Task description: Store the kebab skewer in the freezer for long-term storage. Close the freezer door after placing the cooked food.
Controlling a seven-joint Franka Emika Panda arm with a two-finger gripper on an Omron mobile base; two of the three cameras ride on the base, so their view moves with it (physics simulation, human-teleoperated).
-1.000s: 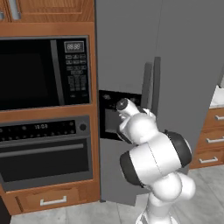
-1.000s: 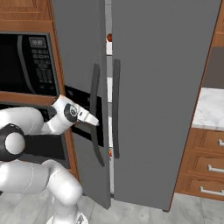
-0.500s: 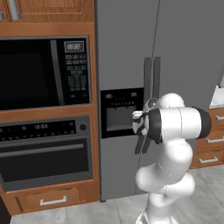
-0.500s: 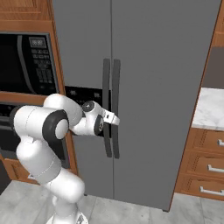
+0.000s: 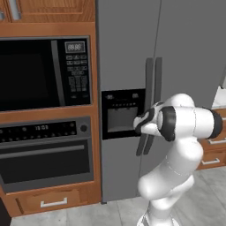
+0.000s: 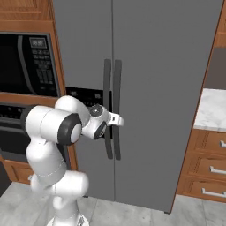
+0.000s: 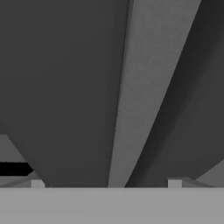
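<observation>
The freezer door [image 5: 123, 57], grey with a black dispenser panel [image 5: 122, 114], lies flush with the plain door beside it. The freezer is shut, so its shelves and the kebab skewer are hidden. My gripper [image 5: 140, 126] is pressed up against the door's long vertical handle [image 5: 148, 95], just right of the dispenser. From the right base view the gripper [image 6: 119, 119] points at the pair of handles [image 6: 107, 90]. In the hand view a grey handle bar [image 7: 144, 96] runs close up between my spread fingertips [image 7: 174, 183]. The gripper is open and holds nothing.
A black microwave [image 5: 42, 73] and a black oven [image 5: 44, 150] sit in wooden cabinetry left of the fridge. A marble counter [image 6: 212, 110] over wooden drawers [image 6: 207, 170] stands to the fridge's right. The plain fridge door [image 6: 163, 88] is shut.
One second ago the freezer door stood ajar; it has swung shut, flush with the other door. My arm followed it rightward and the hand now rests at the handles.
</observation>
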